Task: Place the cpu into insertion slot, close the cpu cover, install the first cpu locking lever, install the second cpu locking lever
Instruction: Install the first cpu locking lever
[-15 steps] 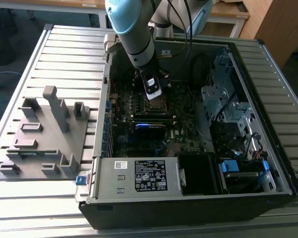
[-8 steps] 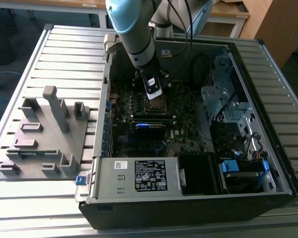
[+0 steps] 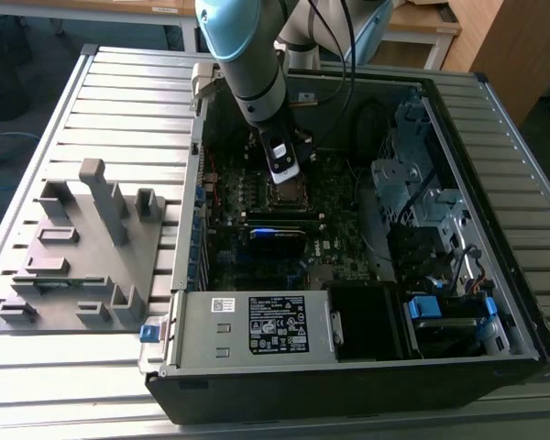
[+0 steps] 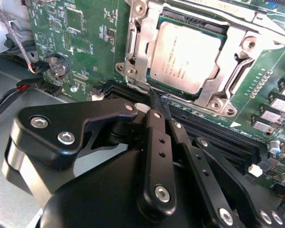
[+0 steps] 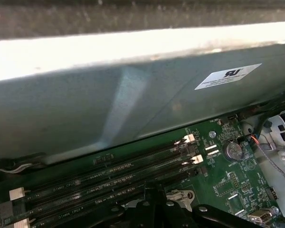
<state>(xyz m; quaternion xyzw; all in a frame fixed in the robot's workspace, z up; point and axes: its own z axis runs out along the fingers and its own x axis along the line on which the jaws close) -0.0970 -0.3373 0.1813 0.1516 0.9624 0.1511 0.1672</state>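
Observation:
The silvery cpu [image 4: 185, 57] lies flat in the insertion slot [image 4: 131, 47] on the green board. The metal cpu cover [image 4: 233, 43] lies down over the cpu's edges, its window showing the cpu's top. My black gripper [image 4: 154, 97] is shut, its thin fingertips together and pointing at the slot's edge beside the black memory slots [image 4: 218, 137]; I cannot tell if they touch a lever. In the exterior view the gripper [image 3: 287, 174] hangs just over the slot [image 3: 293, 194] inside the open computer case.
The case walls [image 3: 348, 367] ring the board. A power supply [image 3: 257, 325] sits at the near side and a drive cage [image 3: 412, 174] at the exterior view's right. A grey fixture block [image 3: 82, 238] stands on the slatted table. A coin battery [image 5: 234, 150] sits near cables.

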